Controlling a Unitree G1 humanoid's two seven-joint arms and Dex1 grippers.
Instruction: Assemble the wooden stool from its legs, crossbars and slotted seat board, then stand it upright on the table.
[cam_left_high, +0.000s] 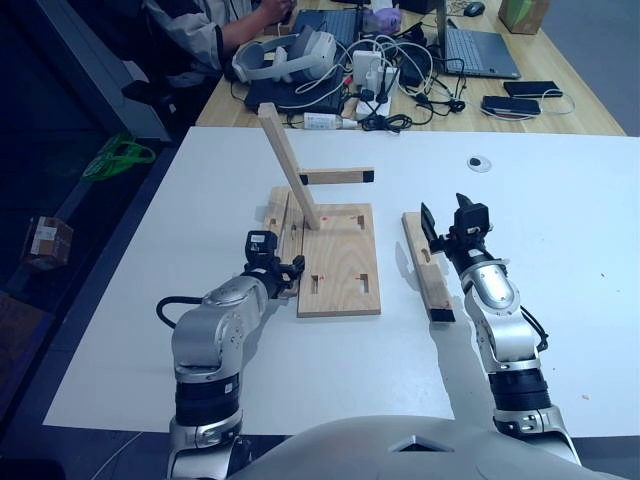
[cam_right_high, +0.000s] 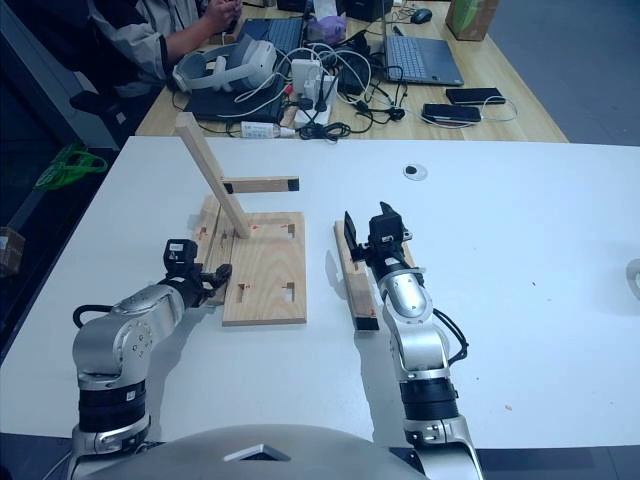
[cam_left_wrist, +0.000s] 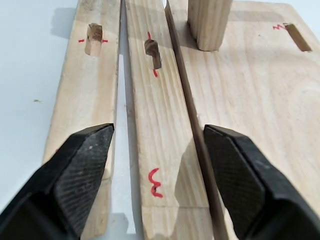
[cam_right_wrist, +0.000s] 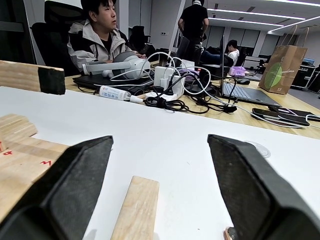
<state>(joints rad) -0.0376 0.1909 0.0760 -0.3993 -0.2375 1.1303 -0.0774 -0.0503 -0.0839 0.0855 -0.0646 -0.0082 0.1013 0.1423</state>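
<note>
The slotted seat board (cam_left_high: 345, 265) lies flat on the white table (cam_left_high: 560, 300). One leg (cam_left_high: 288, 165) stands tilted in a slot at its far left corner, with a black-tipped crossbar (cam_left_high: 335, 177) jutting off to the right. Two more legs (cam_left_wrist: 87, 90) (cam_left_wrist: 155, 130) lie side by side along the board's left edge. My left gripper (cam_left_high: 283, 277) is open at their near ends, its fingers straddling the inner leg in the left wrist view. Right of the board lies another leg (cam_left_high: 427, 268). My right gripper (cam_left_high: 445, 216) hovers open above its far half, holding nothing.
A wooden desk (cam_left_high: 590, 110) behind the white table carries laptops, a headset (cam_left_high: 285, 55), cables and phones. A small round disc (cam_left_high: 480, 163) sits at the table's far right. The table's left edge drops to a dark floor with a green bag (cam_left_high: 118, 155).
</note>
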